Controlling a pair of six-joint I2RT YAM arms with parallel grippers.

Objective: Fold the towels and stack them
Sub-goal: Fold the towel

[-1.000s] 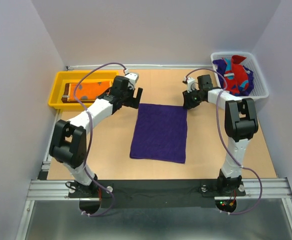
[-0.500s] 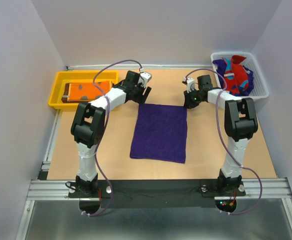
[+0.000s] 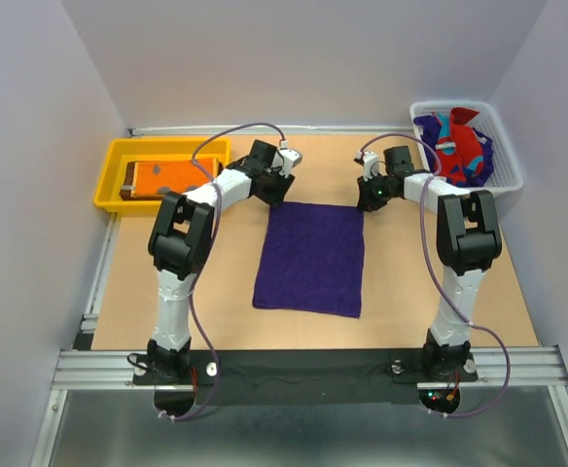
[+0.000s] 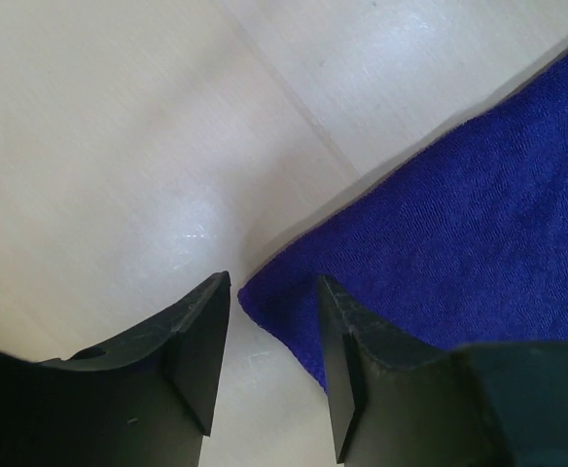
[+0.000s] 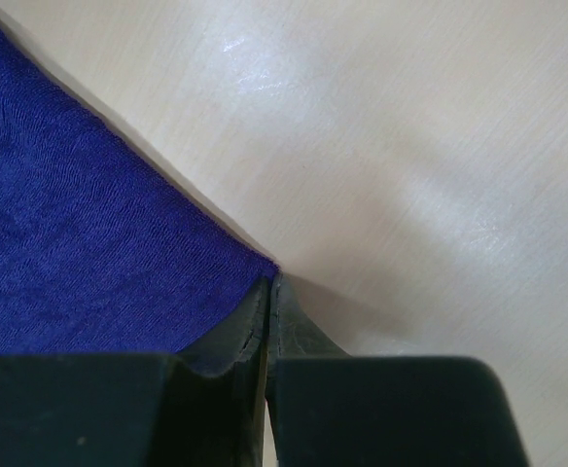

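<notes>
A plain deep purple towel (image 3: 311, 258) lies flat in the middle of the table. My left gripper (image 3: 277, 192) is open at its far left corner; in the left wrist view the towel's corner (image 4: 265, 297) lies between the two fingers, left gripper (image 4: 272, 292). My right gripper (image 3: 367, 202) is shut on the far right corner; in the right wrist view the closed tips, right gripper (image 5: 269, 284), pinch the edge of the towel (image 5: 89, 233). An orange printed towel (image 3: 167, 175) lies folded on a dark brown one in the yellow tray.
The yellow tray (image 3: 109, 185) stands at the far left. A white mesh basket (image 3: 503, 161) at the far right holds a red and teal towel (image 3: 456, 144) and a purple one. Grey walls close in the table on three sides.
My left arm has swung right from beside the yellow tray to the purple towel's far left corner. The right arm and the towel have not moved.
</notes>
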